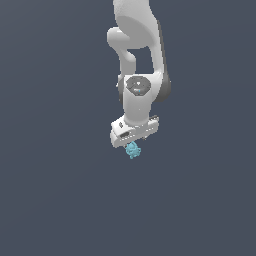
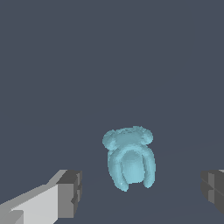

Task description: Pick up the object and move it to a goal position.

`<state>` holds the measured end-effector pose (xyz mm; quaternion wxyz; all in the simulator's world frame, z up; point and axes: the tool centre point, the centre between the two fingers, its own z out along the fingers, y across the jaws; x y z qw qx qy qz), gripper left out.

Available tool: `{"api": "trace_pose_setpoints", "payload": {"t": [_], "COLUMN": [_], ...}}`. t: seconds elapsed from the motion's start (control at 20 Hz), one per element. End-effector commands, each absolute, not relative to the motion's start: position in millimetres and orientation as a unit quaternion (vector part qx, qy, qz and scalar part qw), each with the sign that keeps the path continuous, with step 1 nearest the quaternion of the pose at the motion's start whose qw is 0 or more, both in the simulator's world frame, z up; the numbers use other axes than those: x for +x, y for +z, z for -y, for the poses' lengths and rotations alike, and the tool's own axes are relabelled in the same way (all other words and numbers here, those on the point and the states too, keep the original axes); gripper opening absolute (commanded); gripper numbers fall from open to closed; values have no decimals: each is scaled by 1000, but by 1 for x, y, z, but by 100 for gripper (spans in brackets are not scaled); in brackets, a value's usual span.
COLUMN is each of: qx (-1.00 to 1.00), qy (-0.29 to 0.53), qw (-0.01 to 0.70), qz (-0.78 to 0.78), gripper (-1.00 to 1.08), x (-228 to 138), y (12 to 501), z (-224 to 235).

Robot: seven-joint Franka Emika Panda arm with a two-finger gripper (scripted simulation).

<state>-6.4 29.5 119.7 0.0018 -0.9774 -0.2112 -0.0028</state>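
The object [image 2: 130, 158] is a small lumpy turquoise blob lying on the dark grey floor. In the exterior view the object [image 1: 132, 150] shows just below the white hand of the arm. My gripper [image 2: 142, 194] is open, its two grey fingertips [image 2: 70, 192] spread wide on either side of the blob without touching it. In the exterior view the gripper [image 1: 131, 142] hangs directly over the blob, and its fingers are mostly hidden behind the hand.
The white Panda arm [image 1: 137, 60] comes down from the top of the exterior view. Plain dark grey floor [image 1: 55, 190] surrounds the blob on all sides.
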Motion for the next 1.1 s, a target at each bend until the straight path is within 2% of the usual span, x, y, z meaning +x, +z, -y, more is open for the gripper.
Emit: {"api": "trace_pose_setpoints", "payload": {"t": [0.0, 0.8, 1.05], "qx": [-972, -959, -958], "qy": [-2, 0, 0], "qw": [1, 0, 0], "qz": [236, 285, 286], "gripper": [100, 100, 100], "x": [-9, -14, -15], "y": [110, 88, 67], "z": [-27, -23, -23]}}
